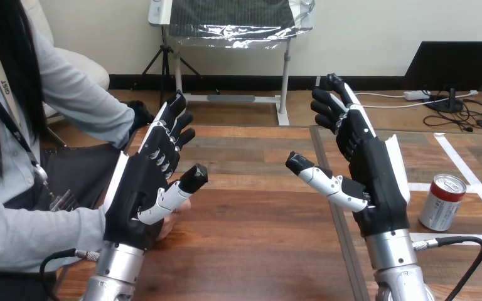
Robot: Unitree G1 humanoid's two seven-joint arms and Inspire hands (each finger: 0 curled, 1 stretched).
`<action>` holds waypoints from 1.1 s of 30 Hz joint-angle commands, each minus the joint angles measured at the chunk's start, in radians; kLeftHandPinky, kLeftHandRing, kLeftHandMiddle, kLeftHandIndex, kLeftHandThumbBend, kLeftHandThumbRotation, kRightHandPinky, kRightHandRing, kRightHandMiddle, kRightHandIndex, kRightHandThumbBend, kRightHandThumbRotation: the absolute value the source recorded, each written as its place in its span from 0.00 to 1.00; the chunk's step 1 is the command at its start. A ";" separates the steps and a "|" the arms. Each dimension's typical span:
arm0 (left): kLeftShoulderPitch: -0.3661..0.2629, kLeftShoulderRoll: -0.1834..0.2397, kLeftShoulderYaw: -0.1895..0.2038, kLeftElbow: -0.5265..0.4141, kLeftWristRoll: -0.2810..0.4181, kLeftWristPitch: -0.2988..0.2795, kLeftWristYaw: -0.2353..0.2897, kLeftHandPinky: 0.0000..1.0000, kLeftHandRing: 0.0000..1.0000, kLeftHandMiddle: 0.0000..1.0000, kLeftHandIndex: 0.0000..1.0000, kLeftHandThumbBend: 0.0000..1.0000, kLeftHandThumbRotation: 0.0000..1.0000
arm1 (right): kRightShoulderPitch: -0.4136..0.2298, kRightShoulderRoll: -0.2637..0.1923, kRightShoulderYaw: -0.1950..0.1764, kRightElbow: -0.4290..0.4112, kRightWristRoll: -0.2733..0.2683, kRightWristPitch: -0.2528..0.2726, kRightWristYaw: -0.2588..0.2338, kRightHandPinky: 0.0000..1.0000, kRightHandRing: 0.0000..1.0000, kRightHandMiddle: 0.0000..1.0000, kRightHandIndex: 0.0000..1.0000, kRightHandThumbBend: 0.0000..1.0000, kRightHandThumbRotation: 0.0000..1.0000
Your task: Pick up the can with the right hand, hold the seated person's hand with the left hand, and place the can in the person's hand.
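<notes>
A red and silver can stands upright on the wooden table at the right, between white tape lines. My right hand is raised just left of the can, apart from it, with fingers straight and thumb stretched out to the left. My left hand is raised at the left with fingers straight and nothing in it. The person's hand rests on the table at the left edge, mostly hidden behind my left hand; I cannot tell whether the two touch.
White tape lines cross the table's right part around the can. The person sits at the left, with an arm reaching along the table's left edge. Bare wood lies between my two hands.
</notes>
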 commanded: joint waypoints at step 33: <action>-0.079 0.010 0.012 0.060 -0.019 -0.042 -0.007 0.92 0.95 0.97 0.94 1.00 0.56 | -0.070 -0.005 -0.002 -0.009 0.003 -0.022 -0.019 0.88 0.88 0.89 0.94 0.75 0.33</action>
